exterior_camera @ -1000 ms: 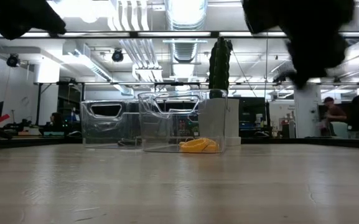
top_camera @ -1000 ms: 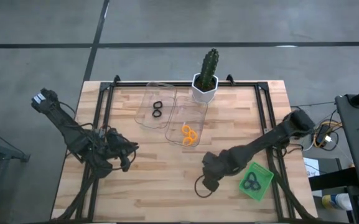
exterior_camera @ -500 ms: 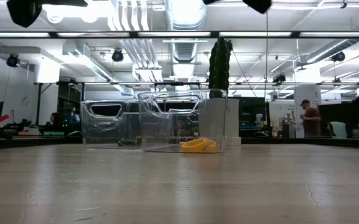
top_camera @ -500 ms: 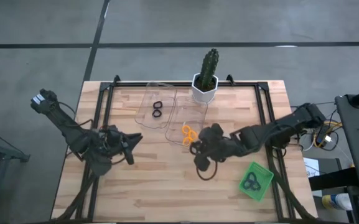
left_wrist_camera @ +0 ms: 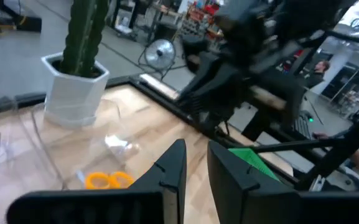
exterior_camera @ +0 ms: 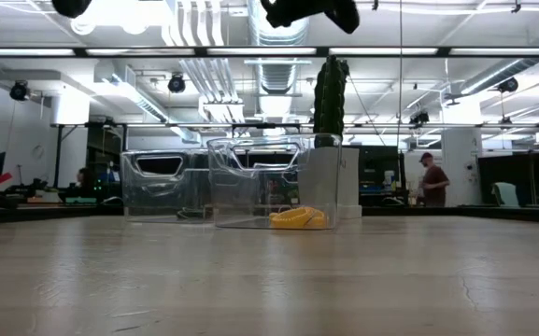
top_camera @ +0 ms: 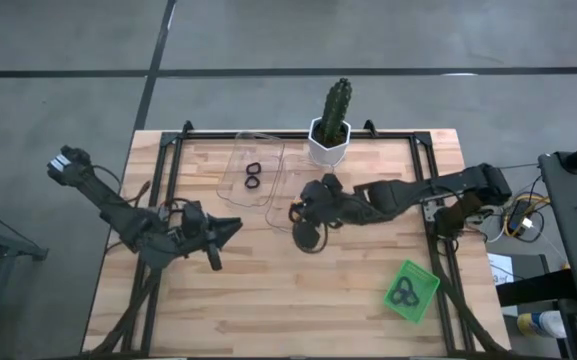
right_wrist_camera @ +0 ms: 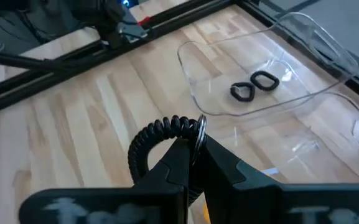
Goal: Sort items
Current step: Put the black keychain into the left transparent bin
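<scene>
My right gripper (top_camera: 304,218) hovers over the near end of the right-hand clear tray (top_camera: 313,180), shut on a black coiled loop (top_camera: 307,238). That tray holds orange loops (exterior_camera: 297,217), which the gripper hides in the high view. The left-hand clear tray (top_camera: 236,165) holds two black loops (top_camera: 253,175). Dark loops (top_camera: 402,293) lie in the green tray (top_camera: 423,284). My left gripper (top_camera: 230,229) hangs above the table's left half with a narrow gap between its fingers (left_wrist_camera: 173,168), holding nothing. My right gripper pinches the black coiled loop between its two fingers (right_wrist_camera: 178,155), at one spot on the ring (right_wrist_camera: 195,134). The rest of the loop (right_wrist_camera: 145,146) sticks out past the fingertips. It is lifted clear of the table and the trays.
A cactus in a white pot (top_camera: 330,128) stands at the far edge, just beyond the clear trays. A black frame (top_camera: 163,175) runs along the table's left, far and right sides. Bare wood (top_camera: 278,300) lies in the near middle. A person (exterior_camera: 431,177) stands in the room behind.
My right gripper has swung from beside the green tray toward the far edge and the left, rising, and now hovers over the clear tray with the orange loops, carrying the black loop along. My left gripper has shifted a little toward the right.
</scene>
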